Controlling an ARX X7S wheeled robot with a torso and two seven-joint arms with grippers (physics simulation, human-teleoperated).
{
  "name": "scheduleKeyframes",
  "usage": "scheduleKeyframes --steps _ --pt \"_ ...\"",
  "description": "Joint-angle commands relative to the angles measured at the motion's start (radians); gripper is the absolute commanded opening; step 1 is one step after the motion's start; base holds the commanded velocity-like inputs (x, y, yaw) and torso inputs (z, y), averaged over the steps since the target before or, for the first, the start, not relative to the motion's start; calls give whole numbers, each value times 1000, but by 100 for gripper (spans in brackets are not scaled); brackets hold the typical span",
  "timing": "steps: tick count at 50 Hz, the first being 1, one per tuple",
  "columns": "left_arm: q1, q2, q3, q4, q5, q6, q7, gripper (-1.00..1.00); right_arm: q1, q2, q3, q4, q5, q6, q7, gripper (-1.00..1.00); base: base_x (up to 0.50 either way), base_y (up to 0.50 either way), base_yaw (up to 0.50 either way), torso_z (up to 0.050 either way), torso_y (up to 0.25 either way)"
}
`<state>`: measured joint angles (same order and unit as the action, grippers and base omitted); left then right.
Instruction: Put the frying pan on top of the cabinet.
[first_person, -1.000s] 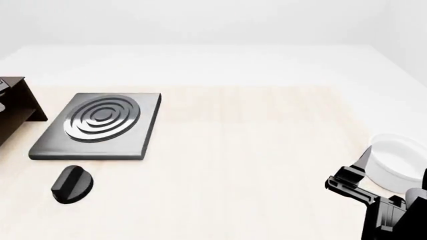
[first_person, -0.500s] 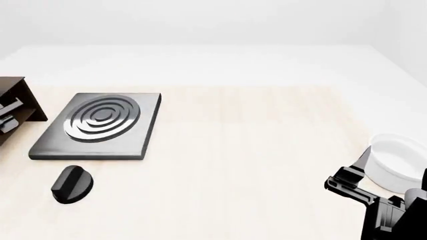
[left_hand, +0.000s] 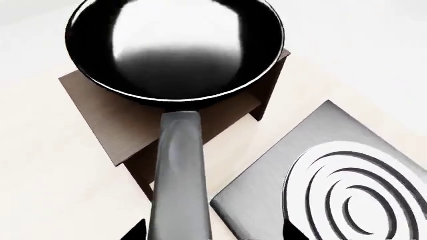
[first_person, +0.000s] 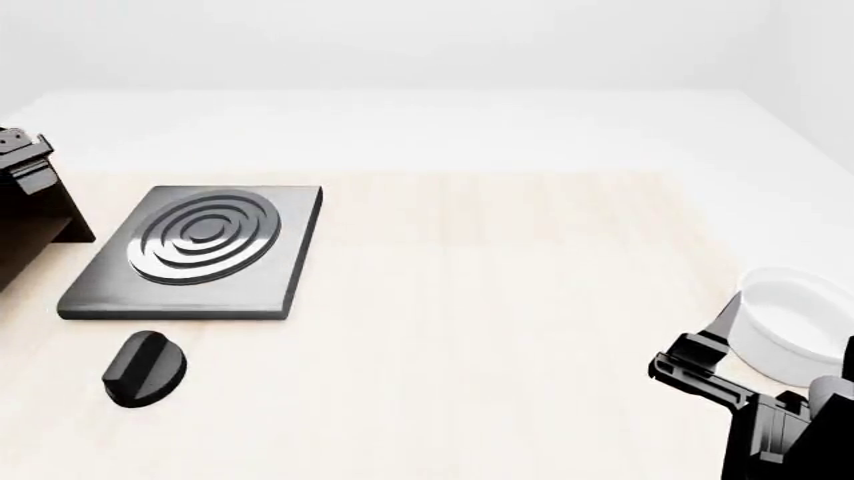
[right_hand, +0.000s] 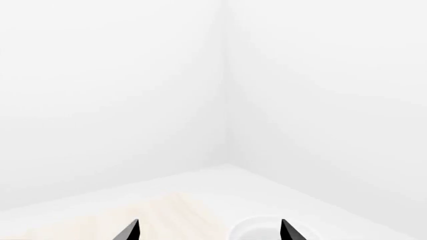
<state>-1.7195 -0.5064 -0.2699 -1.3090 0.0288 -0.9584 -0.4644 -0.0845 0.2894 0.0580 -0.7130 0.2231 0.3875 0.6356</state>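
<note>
Since half a second ago, the left gripper (first_person: 19, 152) has risen along the cabinet (first_person: 34, 225) and now shows at its top corner. From the left wrist, the frying pan (left_hand: 175, 47) lies on the cabinet's (left_hand: 110, 117) flat brown top. It is round, black and shallow, with a glossy inside throwing back a pale glare and a thin bright rim. Its long grey handle (left_hand: 178, 175) runs back between the gripper's fingertips (left_hand: 137, 231), which stand wide open around it. Just beside the cabinet lies the grey hotplate (first_person: 198, 250), with a black knob (first_person: 144, 368) near it. Well apart, the right gripper (right_hand: 209, 230) is spread wide, holding nothing, next to a white bowl (first_person: 798, 322).
</note>
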Motion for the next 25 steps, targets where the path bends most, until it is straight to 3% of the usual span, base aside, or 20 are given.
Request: scheduleKeyframes --steps 1,6,8,11,18,19,21,23,24,25 --pt "-124 87 81 1 -15 58 54 100 -1 5 -1 -1 4 -2 2 100 0 0 0 0 0" --pt "-188 131 57 57 -52 104 91 100 1 6 -6 1 2 -2 4 100 0 0 0 0 0" --pt "-83 176 49 314 -82 -103 125 100 -2 7 -5 -3 3 -3 5 100 0 0 0 0 0" --pt "-8 206 72 739 -113 -297 167 100 -2 8 -7 -3 2 -4 6 100 0 0 0 0 0" --pt "165 259 145 1259 -205 -604 232 100 -4 10 -13 -9 1 -2 8 100 0 0 0 0 0" --pt "192 252 134 1289 -296 -612 197 100 -4 11 -13 -9 2 -2 9 100 0 0 0 0 0" --pt "319 154 117 1396 -596 -612 -103 100 -4 12 -14 -11 2 0 9 100 0 0 0 0 0" --pt "432 125 31 1456 -896 -610 -403 100 -2 13 -20 -12 0 4 10 100 0 0 0 0 0" --pt "571 127 -17 1588 -1046 -605 -493 100 -2 13 -25 -14 -2 6 10 100 0 0 0 0 0" --pt "630 132 -39 1638 -1196 -587 -487 100 -2 14 -27 -14 -4 7 11 100 0 0 0 0 0"
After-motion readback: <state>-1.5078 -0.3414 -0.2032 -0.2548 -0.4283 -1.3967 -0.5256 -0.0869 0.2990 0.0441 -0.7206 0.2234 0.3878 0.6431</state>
